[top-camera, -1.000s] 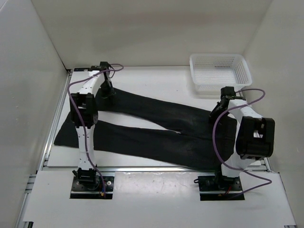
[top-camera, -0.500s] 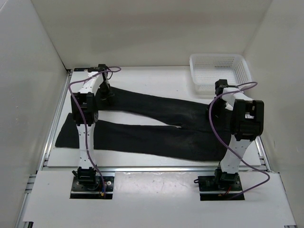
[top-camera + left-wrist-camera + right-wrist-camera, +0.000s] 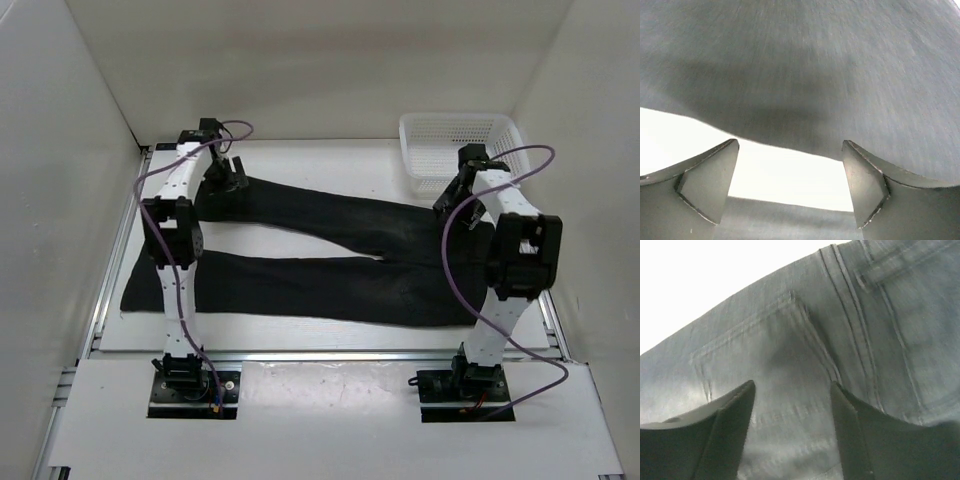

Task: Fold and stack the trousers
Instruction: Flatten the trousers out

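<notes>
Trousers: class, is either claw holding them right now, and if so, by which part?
Nothing is held. The left claw is open above one leg of the trousers, the right claw open above their back pocket; neither pinches fabric.

White tabletop [image 3: 330, 160], plain white walls [image 3: 300, 60], metal edge rails [image 3: 113, 255], even light

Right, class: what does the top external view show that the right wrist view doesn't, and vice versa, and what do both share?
Top external only: the white plastic mesh basket at the far right, and the left gripper over a leg end. Right wrist only: a stitched pocket and a belt loop. Both: the soft black fabric trousers, with the open right gripper at the waist end.
</notes>
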`<control>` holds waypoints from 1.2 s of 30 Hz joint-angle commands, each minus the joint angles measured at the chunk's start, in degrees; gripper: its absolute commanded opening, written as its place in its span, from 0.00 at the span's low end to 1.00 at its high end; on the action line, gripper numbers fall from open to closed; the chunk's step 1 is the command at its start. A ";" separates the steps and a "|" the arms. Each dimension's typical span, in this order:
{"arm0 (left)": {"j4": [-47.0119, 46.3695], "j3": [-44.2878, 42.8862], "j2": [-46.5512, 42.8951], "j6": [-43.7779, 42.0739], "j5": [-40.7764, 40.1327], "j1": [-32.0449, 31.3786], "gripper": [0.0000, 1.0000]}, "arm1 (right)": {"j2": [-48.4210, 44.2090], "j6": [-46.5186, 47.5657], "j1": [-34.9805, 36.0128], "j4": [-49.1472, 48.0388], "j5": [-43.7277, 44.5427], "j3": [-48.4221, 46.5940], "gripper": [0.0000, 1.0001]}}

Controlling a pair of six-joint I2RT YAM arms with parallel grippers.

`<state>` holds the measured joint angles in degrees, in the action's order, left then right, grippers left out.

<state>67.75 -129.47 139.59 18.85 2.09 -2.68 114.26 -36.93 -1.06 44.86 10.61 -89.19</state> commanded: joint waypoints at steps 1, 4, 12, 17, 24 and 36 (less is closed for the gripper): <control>-2.88 4.99 -18.45 -0.75 -2.35 1.61 0.95 | -13.49 2.12 1.41 -0.30 1.87 3.83 0.71; -4.81 18.86 -27.66 1.71 -1.83 5.48 0.36 | -22.72 2.74 3.69 -0.30 1.87 12.87 0.66; -13.95 57.02 -42.99 12.42 1.34 11.74 0.10 | -46.30 2.13 9.05 -0.22 -0.14 34.42 0.00; -16.42 60.40 -36.09 14.20 0.73 9.19 0.10 | -53.25 0.54 9.59 2.15 -4.53 40.75 0.11; -16.42 47.48 -22.20 13.06 1.42 7.95 0.10 | -53.07 -2.36 9.59 2.86 -10.00 45.86 0.11; -4.46 28.99 -24.70 10.76 -5.68 7.50 0.44 | -55.46 -3.06 9.59 6.55 -6.66 42.61 0.20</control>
<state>61.23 -100.99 124.01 29.45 1.26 3.68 59.61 -39.75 8.27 49.43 3.22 -44.34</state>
